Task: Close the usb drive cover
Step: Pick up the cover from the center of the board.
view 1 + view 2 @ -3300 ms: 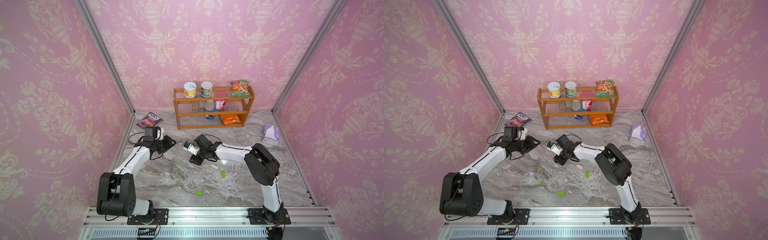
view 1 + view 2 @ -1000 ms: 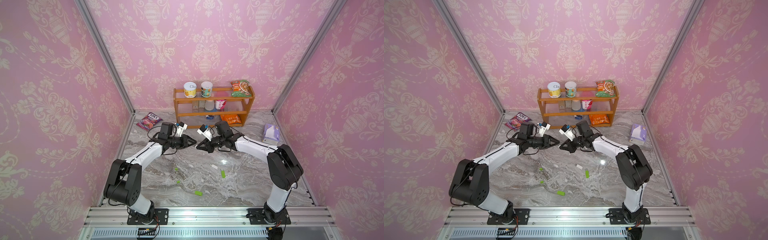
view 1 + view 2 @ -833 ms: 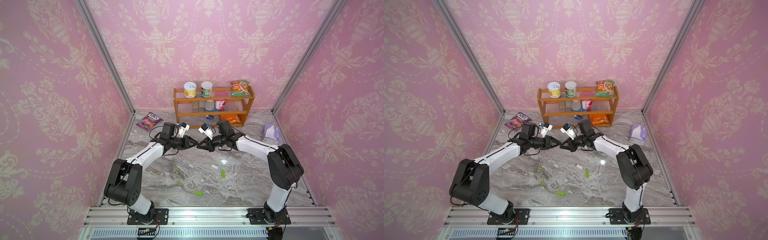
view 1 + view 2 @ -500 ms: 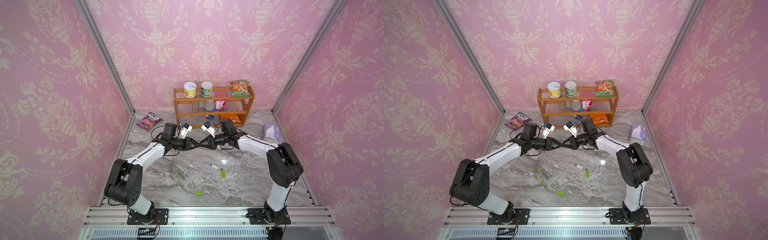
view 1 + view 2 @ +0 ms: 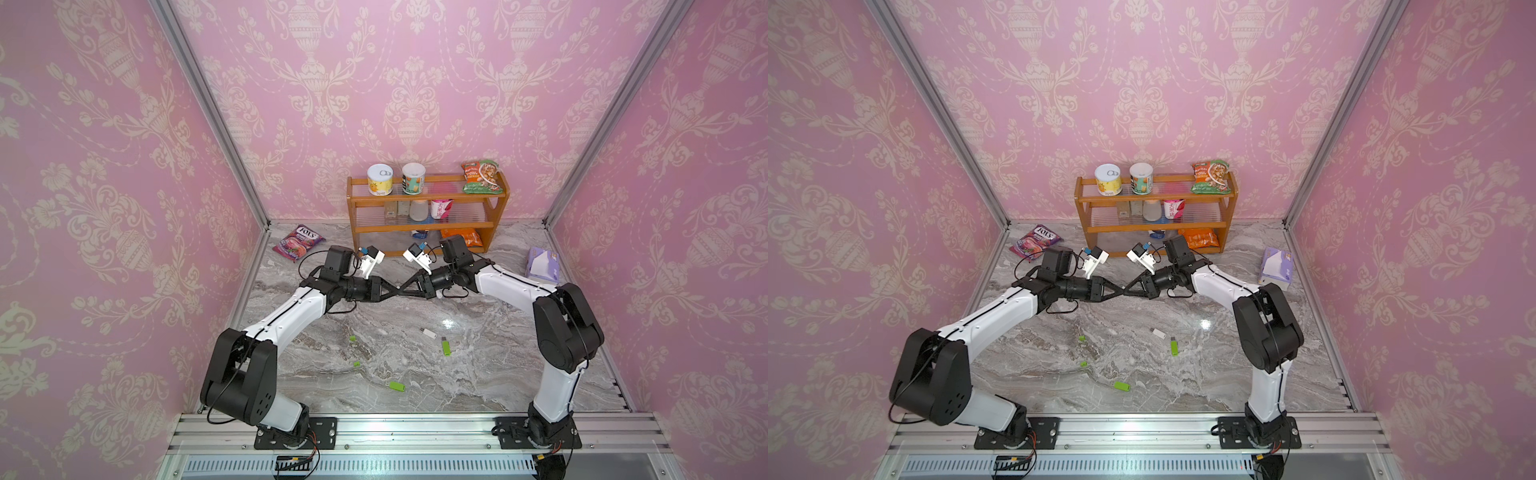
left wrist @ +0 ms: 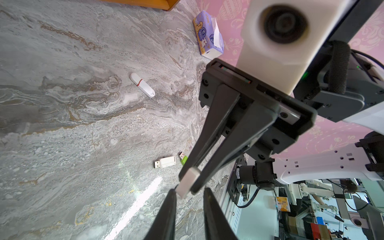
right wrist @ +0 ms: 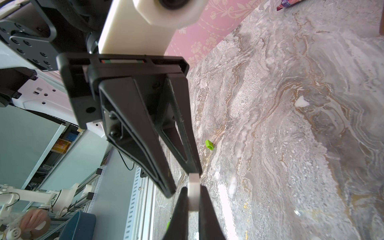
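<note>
Marble table (image 5: pixel 478 374), wooden shelf (image 5: pixel 428 227) at rear. In front of shelf, R gripper (image 5: pixel 409 289) and L gripper (image 5: pixel 392 292) met tip-to-tip over mid-table, raised off the surface, presumably for room to work. R jaws were clenched on a small white USB part (image 7: pixel 194 195); drive body or cover, couldn't tell. L jaws stood slightly parted, nothing gripped; one L fingertip (image 6: pixel 170 199) touched the part's free end, likely lining up the push-fit. Cover not yet seen closed.
</note>
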You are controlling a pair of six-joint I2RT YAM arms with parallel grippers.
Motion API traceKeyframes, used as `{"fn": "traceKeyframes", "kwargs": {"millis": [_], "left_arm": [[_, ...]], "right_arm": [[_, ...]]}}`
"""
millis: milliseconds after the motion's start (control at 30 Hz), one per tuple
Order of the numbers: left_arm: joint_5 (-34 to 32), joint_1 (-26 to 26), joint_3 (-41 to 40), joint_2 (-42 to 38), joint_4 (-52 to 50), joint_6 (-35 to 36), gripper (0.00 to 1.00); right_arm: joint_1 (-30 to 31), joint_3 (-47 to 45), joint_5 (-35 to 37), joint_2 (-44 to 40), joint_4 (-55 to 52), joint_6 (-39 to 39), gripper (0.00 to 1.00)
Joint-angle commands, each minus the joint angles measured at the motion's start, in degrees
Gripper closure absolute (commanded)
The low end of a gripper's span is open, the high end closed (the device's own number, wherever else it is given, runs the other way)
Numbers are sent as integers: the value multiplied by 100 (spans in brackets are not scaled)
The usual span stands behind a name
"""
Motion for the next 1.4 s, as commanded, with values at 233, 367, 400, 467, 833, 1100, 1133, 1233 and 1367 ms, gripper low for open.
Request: {"fn": "traceKeyframes", "kwargs": {"millis": [233, 367, 400, 467, 833, 1100, 1133, 1233, 1367], "left_arm": [[111, -35, 33, -175, 105, 222, 76], [14, -29, 5, -207, -1, 304, 76], [-40, -31, -2, -214, -24, 325, 75], [-92, -33, -11, -235, -24, 345, 75], [-27, -33, -116, -276, 45, 428, 75], [80, -46, -298, -353, 223, 369, 74], [87, -44, -323, -370, 242, 359, 73], [180, -48, -375, -416, 367, 300, 73], [316, -110, -395, -411, 490, 266, 73]], "right_arm": [[13, 111, -147, 187, -459, -291, 100], [13, 78, -194, 170, -362, -241, 100], [17, 80, -229, 168, -357, -234, 100], [14, 81, -344, 176, -322, -206, 100], [8, 150, -524, 63, -613, -384, 100], [16, 187, -558, 36, -474, -262, 100], [13, 187, -562, 28, -451, -242, 100], [12, 201, -600, 42, -421, -208, 100], [19, 228, -667, 62, -281, -94, 100]]}}
